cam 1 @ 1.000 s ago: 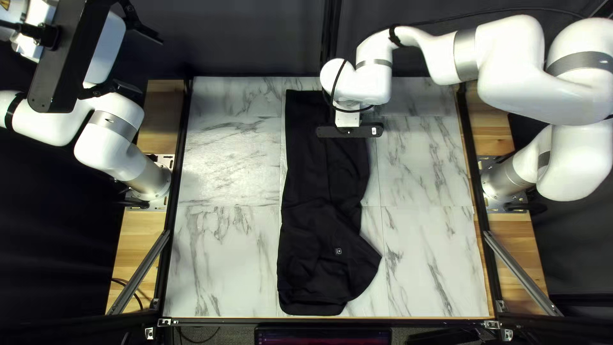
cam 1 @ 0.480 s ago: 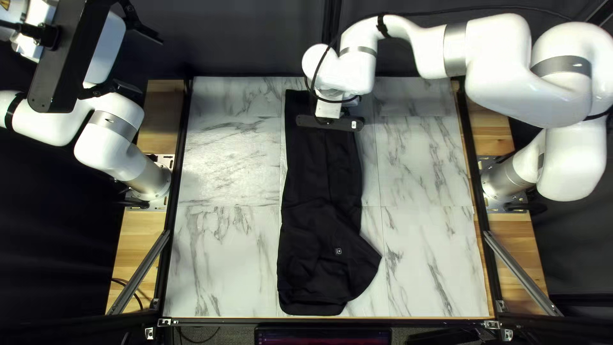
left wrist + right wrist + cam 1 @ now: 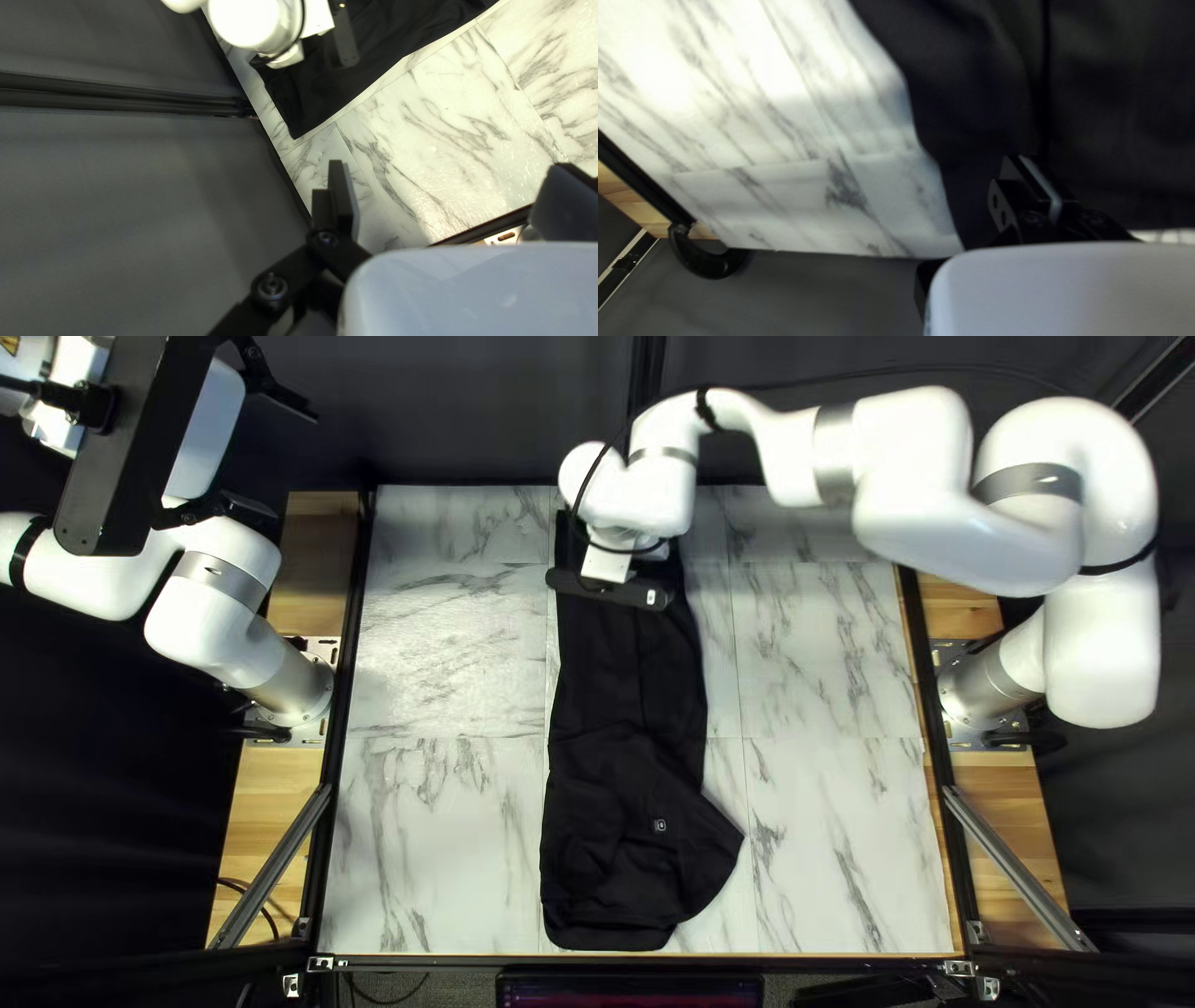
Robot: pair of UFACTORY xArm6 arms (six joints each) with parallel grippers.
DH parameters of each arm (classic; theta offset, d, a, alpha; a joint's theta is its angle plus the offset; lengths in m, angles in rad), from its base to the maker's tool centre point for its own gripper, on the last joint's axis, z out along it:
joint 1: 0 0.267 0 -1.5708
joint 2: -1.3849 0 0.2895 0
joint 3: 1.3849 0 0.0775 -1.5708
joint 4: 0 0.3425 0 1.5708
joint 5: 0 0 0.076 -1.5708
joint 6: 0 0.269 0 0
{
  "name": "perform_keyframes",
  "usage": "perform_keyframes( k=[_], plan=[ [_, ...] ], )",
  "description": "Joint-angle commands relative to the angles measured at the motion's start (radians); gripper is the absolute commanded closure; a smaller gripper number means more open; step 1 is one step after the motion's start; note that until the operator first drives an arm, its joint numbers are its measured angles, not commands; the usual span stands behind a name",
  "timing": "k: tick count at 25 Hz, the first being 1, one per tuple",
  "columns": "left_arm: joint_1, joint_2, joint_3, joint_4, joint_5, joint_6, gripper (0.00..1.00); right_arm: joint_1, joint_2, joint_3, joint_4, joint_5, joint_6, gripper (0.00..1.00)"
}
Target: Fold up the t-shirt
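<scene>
Right tool (image 3: 610, 591) farther across the black t-shirt's (image 3: 623, 697) far end

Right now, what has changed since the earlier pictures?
My right arm and its claw moved toward the left of the top left view. The far right side of the t-shirt drew in slightly the same way. I cannot tell whether cloth was gripped or released. My left arm and the t-shirt's near end stayed put.
</scene>
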Motion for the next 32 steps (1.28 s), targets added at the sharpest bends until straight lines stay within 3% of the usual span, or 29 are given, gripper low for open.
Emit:
perform_keyframes(
  k=[1, 6, 15, 26, 31, 32],
  plan=[
    [0.000, 0.000, 0.000, 0.000, 0.000, 0.000, 0.00, -0.016, -0.053, 0.018, -0.011, 0.026, -0.002, 1.00],
    [0.000, 0.000, 0.000, 0.000, 0.000, 0.000, 0.00, -0.043, -0.161, 0.075, -0.023, 0.042, 0.037, 1.00],
    [0.000, 0.000, 0.000, 0.000, 0.000, 0.000, 0.00, -0.041, -0.273, 0.208, -0.049, -0.042, 0.186, 1.00],
    [0.000, 0.000, 0.000, 0.000, 0.000, 0.000, 0.00, -0.037, -0.147, 0.101, -0.031, -0.110, 0.229, 1.00],
    [0.000, 0.000, 0.000, 0.000, 0.000, 0.000, 0.00, -0.018, -0.116, 0.126, -0.037, -0.177, 0.273, 1.00],
    [0.000, 0.000, 0.000, 0.000, 0.000, 0.000, 0.00, -0.013, -0.131, 0.169, -0.042, -0.203, 0.288, 1.00]
  ],
)
